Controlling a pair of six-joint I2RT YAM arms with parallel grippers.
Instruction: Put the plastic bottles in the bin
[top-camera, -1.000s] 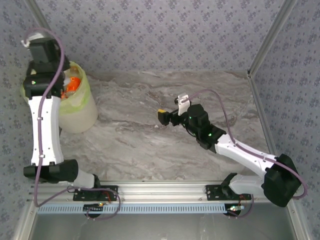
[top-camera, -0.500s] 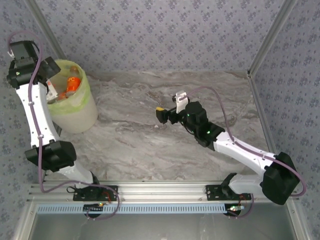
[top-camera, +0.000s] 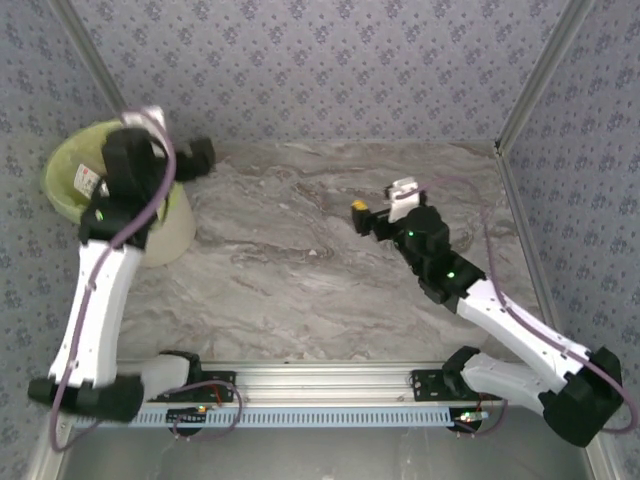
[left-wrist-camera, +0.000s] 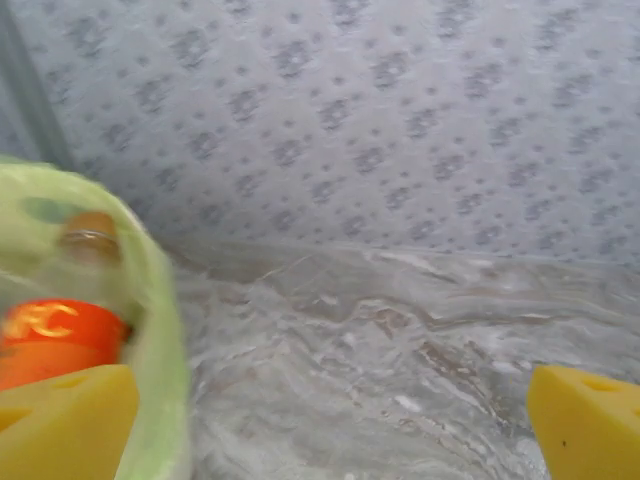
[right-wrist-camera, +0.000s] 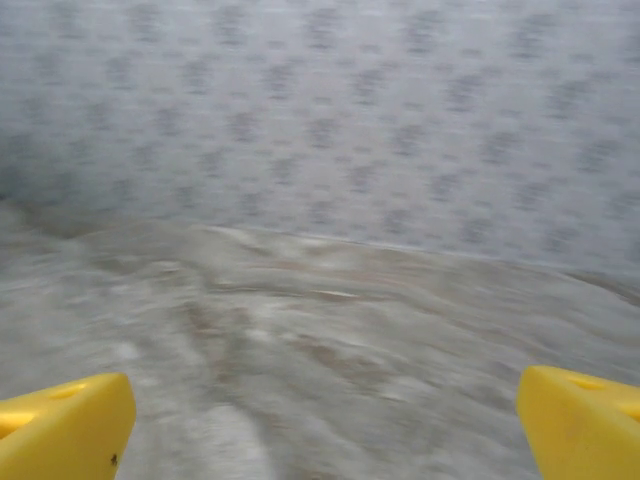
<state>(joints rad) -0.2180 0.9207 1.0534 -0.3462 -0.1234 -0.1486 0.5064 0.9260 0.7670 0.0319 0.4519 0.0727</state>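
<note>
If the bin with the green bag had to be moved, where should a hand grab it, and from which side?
Likely by the rim, from above, one finger inside and one outside. The bin stands upright, mouth open, and its round wall looks too wide to pinch across.

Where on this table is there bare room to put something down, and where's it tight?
The grey marble-look tabletop is bare from the tall white bin with its yellow-green liner across to the right hand, and along the near metal rail. Tight at the far-left corner: bin plus left hand.
</note>
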